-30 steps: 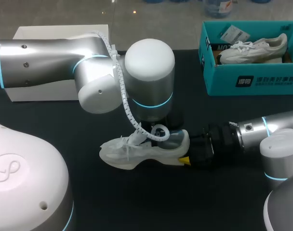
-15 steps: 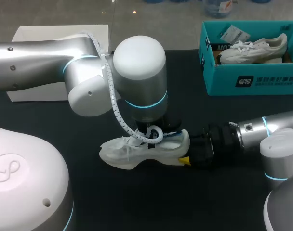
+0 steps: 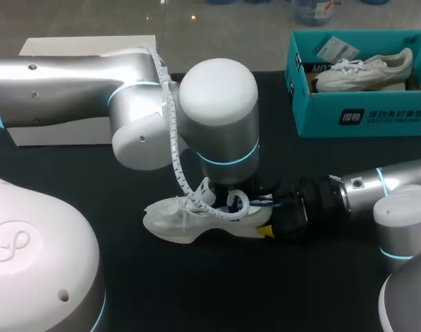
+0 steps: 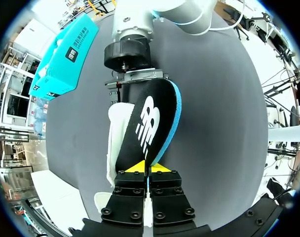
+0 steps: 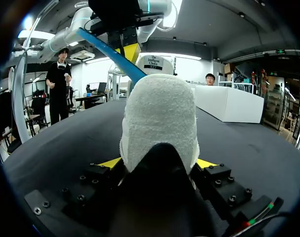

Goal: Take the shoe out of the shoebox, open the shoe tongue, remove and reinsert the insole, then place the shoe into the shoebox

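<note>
A white shoe (image 3: 190, 220) stands on its sole on the black table, toe to the left. My right gripper (image 3: 269, 227) is shut on its heel; in the right wrist view the white heel (image 5: 160, 123) fills the space between both yellow tips. My left arm (image 3: 221, 131) hangs over the shoe and hides its own fingers in the head view. In the left wrist view my left gripper (image 4: 149, 168) is shut on the end of the black insole (image 4: 150, 118), which has a blue underside and stands partly out of the shoe (image 4: 116, 128). The insole's blue edge (image 5: 110, 55) slants above the heel.
A teal shoebox (image 3: 363, 114) stands at the back right with another white shoe (image 3: 366, 69) in it. A white box (image 3: 86, 48) sits at the back left behind my left arm. The right arm's wrist (image 4: 132, 54) is just beyond the shoe in the left wrist view.
My left arm swung left, then back to the right towards the heel. The insole now shows over the heel opening. The right arm and the shoe stayed put.
</note>
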You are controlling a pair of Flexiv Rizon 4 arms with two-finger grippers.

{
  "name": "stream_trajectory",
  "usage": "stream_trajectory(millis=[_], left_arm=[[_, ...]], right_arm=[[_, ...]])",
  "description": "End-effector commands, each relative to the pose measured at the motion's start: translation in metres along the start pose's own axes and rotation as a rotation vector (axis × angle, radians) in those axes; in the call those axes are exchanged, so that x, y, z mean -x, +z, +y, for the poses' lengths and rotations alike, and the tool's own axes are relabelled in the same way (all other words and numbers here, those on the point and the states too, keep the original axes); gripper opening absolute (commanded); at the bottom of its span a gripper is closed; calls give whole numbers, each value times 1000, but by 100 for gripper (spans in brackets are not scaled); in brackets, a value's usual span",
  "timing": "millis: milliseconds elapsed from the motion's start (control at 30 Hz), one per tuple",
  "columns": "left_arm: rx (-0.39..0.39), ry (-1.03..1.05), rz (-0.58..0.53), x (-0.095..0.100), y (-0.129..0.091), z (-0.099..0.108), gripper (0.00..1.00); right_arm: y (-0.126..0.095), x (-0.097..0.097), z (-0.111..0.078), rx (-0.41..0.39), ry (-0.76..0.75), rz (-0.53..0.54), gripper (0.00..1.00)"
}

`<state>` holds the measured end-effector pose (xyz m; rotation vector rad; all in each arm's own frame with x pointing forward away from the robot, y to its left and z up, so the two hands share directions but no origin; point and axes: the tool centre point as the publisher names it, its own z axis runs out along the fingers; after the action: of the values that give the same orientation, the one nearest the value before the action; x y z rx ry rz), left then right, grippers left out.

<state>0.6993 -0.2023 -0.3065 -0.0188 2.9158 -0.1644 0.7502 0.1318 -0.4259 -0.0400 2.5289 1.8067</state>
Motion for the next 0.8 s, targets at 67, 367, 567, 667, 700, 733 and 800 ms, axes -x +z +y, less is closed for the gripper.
stream_trajectory(millis=[67,367,567,667,700,733,800], left_arm=[[1,-4,-4,1,-11,-8,0],[-74,-58,80,9,-44,-11,0],[-110,-80,108,13,-63,-13,0],[-97,-82,110,13,-56,-13,0],[-89,-83,112,13,-53,-13,0],[-82,-84,116,13,-51,-12,0],[-77,-84,122,11,-47,-11,0]], right_arm=[[4,-2,-3,-3,1,-1,0],[4,-2,-3,-3,1,-1,0],[4,-2,-3,-3,1,-1,0],[4,-2,-3,-3,1,-1,0],[4,-2,-3,-3,1,-1,0],[4,-2,-3,-3,1,-1,0],[4,-2,-3,-3,1,-1,0]])
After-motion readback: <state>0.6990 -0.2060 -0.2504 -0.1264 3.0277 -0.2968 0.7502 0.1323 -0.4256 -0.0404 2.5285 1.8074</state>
